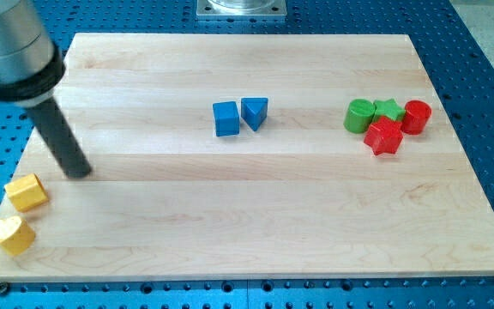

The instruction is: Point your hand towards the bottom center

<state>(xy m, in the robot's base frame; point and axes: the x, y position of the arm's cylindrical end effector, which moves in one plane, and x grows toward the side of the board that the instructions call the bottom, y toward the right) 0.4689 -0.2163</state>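
My tip [79, 172] rests on the wooden board [256, 223] at the view's left, a little above and right of two yellow blocks. The upper yellow block [27, 192] is blocky, the lower yellow one [9, 233] is heart-shaped, near the board's bottom left corner. A blue cube [225, 118] and a blue triangle [255, 112] sit side by side at the upper middle, far right of my tip. At the upper right a green cylinder [358, 115], a green star [388, 108], a red cylinder [417, 116] and a red star [384, 136] are clustered together.
The board lies on a blue perforated table [487, 77]. A metal mount plate [242, 8] shows at the view's top centre. The arm's grey body [11, 47] fills the top left corner.
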